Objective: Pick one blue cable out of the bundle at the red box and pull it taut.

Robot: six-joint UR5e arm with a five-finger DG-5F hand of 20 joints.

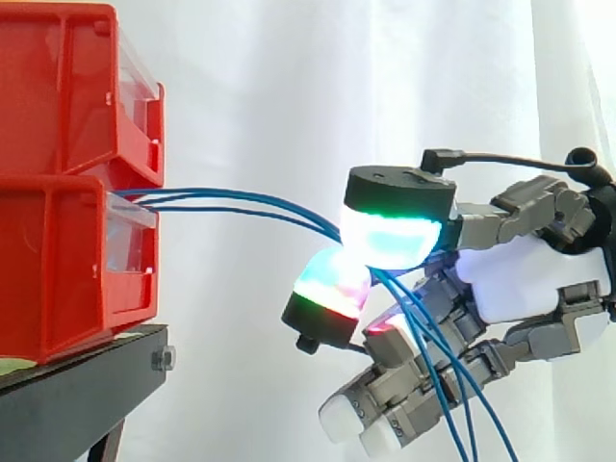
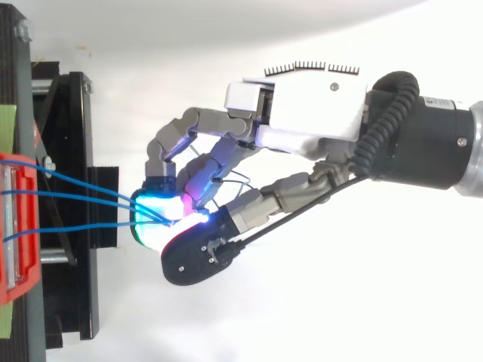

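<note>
The robot hand (image 2: 309, 113) comes in from the right with its thumb and one finger curled together. Their glowing fingertips (image 1: 390, 236) are pinched on the blue cables (image 1: 322, 223). The other fingers hang half-bent below, holding nothing.

Several strands meet at the pinch. The pads cover the contact itself, so I cannot tell how many strands are really clamped, or whether one has been singled out.

In the top view three strands fan out from the pads leftward to the lower bin (image 1: 58, 269). In the side view they run in gentle curves, not dead straight, and enter at the bin's clear front, just under the upper bin (image 1: 58, 96). Where they are fixed inside is hidden.

To the right of the pinch the cables drop steeply in front of the lower fingers. The bottom edge of the side view cuts them off, so their far ends are out of sight.

The bins are stacked on a black stand (image 1: 87, 371), cut off at the left edge, in front of the white curtain (image 1: 289, 77).
</note>
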